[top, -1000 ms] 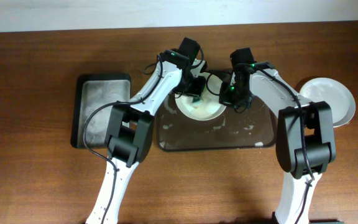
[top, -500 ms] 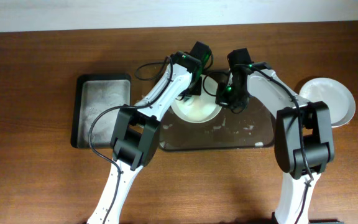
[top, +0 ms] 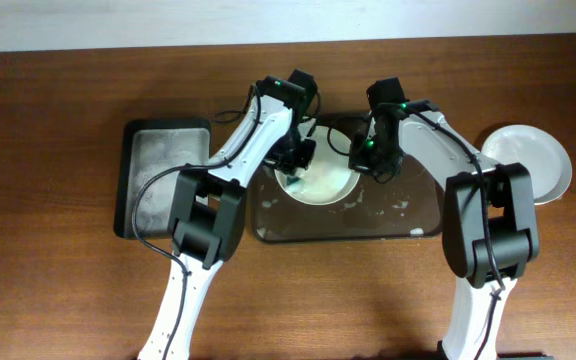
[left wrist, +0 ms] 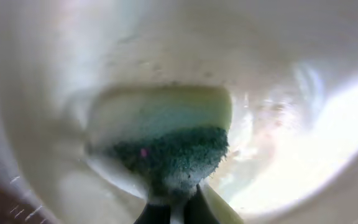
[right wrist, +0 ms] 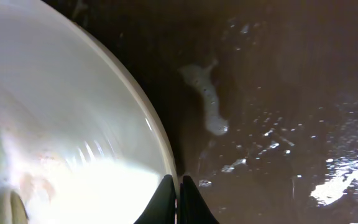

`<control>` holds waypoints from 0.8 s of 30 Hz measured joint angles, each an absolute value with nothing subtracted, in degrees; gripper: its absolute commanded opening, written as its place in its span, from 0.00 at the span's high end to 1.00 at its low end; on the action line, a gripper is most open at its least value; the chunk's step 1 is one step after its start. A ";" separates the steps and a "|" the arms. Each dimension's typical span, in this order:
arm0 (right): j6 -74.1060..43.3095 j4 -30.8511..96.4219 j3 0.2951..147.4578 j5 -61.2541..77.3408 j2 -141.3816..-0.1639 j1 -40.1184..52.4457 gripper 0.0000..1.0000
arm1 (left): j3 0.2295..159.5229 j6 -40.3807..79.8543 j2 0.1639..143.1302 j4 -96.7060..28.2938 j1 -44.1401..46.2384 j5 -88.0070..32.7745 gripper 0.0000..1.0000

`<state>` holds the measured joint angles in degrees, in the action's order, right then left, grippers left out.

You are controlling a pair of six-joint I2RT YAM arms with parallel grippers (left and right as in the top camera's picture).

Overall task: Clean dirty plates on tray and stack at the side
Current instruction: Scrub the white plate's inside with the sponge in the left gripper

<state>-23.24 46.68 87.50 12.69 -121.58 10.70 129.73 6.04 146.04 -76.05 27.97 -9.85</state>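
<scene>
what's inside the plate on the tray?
A green sponge, held in the left gripper, pressed on the plate. The surface beneath the sponge is hidden.

Two grippers are showing over the table: the left gripper and the right gripper. Two trays are lying there: one large tray at centre, one narrow tray at 9 o'clock. One green sponge is appearing. Two white plates are being counted: one plate toward the large tray's 10 o'clock, one side plate at 3 o'clock; whether others are lying beneath it cannot be told.
</scene>
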 measured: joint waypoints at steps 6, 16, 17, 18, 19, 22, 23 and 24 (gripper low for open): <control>-22.76 46.68 87.50 11.05 -121.58 9.91 0.96 | 128.86 2.96 146.15 -69.38 27.94 -18.35 0.99; -22.76 46.59 87.50 10.11 -121.58 9.74 0.96 | 128.25 6.94 147.13 -55.88 28.47 -22.94 1.00; -22.79 46.39 87.50 10.13 -121.58 9.72 0.96 | 128.25 8.73 147.13 -54.74 28.62 -21.78 0.99; -22.92 46.15 87.50 10.13 -121.58 9.72 0.96 | 128.25 10.66 147.13 -53.76 28.82 -20.23 0.99; -22.96 46.02 87.50 10.17 -121.58 9.74 0.96 | 128.25 12.32 147.11 -53.15 28.95 -18.57 1.00; -23.35 46.00 87.50 10.22 -121.58 9.74 0.96 | 128.31 16.84 146.89 -52.71 29.98 -13.58 0.99; -23.42 45.98 87.50 10.37 -121.58 9.74 0.96 | 128.44 17.76 146.82 -52.88 30.35 -11.86 1.00; -23.55 45.98 87.50 10.48 -121.58 9.74 0.96 | 128.57 18.63 146.78 -53.17 30.65 -9.98 1.00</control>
<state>-23.55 45.98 87.50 10.48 -121.58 9.74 128.57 18.63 146.78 -53.17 30.65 -9.98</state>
